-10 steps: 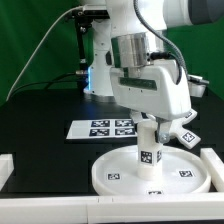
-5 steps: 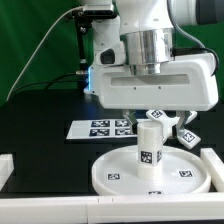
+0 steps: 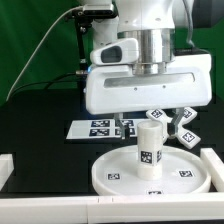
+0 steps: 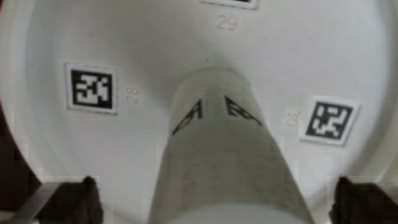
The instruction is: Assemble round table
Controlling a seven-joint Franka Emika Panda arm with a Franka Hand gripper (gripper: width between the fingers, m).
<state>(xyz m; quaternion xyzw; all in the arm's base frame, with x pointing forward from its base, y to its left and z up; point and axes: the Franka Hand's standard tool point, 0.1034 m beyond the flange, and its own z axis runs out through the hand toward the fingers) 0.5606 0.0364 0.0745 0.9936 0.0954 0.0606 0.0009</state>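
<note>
The large round disc (image 3: 110, 172) lies on the black table near the front. The short cylinder leg (image 3: 150, 150) stands upright on its central hub, tag facing the camera. My gripper (image 3: 150, 117) hangs over the leg, and its fingers show below the wide hand, on either side of the leg's top. In the wrist view the leg (image 4: 222, 140) rises from the disc (image 4: 107, 40) toward the camera. The dark fingertips (image 4: 71, 200) stand wide on either side of it, with gaps, so the gripper (image 4: 217, 208) is open. The cross-shaped base (image 3: 186, 127) lies behind the disc at the exterior view's right.
The marker board (image 3: 98, 127) lies flat behind the disc. White rails stand at the front corners, one on the exterior view's left (image 3: 5, 168) and one on its right (image 3: 212, 160). The arm's base and cables are at the back.
The hand has turned about its vertical axis to face broadside. The leg's top now shows below it. The leg and disc have not moved.
</note>
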